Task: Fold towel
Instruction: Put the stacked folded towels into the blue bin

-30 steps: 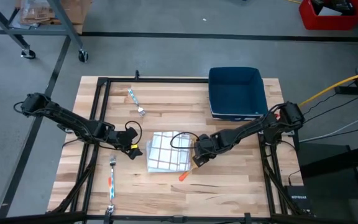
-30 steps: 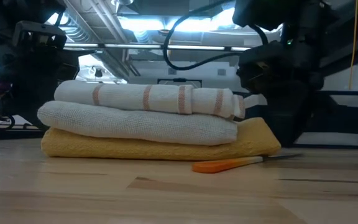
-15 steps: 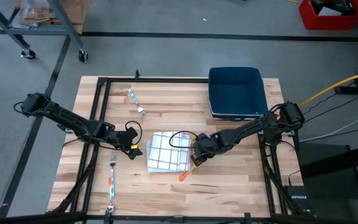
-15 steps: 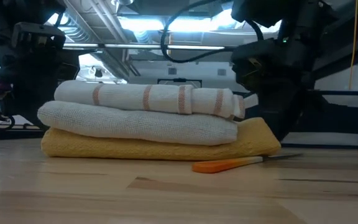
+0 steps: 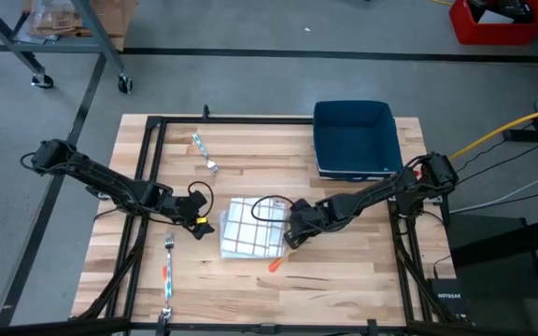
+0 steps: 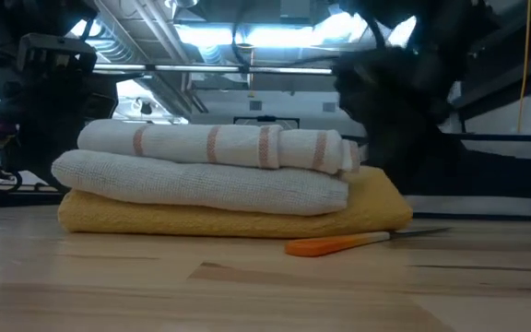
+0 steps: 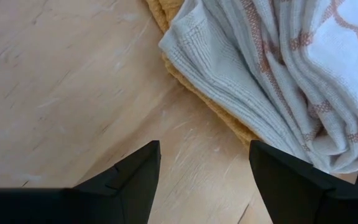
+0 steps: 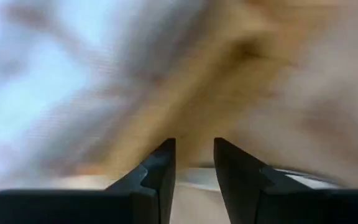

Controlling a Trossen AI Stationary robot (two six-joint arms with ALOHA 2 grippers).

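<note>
Both arms reach low over the table (image 5: 362,271) toward its middle. The left arm (image 5: 101,182) comes in from the left edge, its elbow out past that edge, and its left gripper (image 7: 204,180) hangs just above the wood with the fingers spread wide and nothing between them. The right arm (image 5: 381,191) stretches in from the right edge (nearly flat along the surface), and the right gripper (image 8: 194,171) sits near the centre, fingers a narrow gap apart.
</note>
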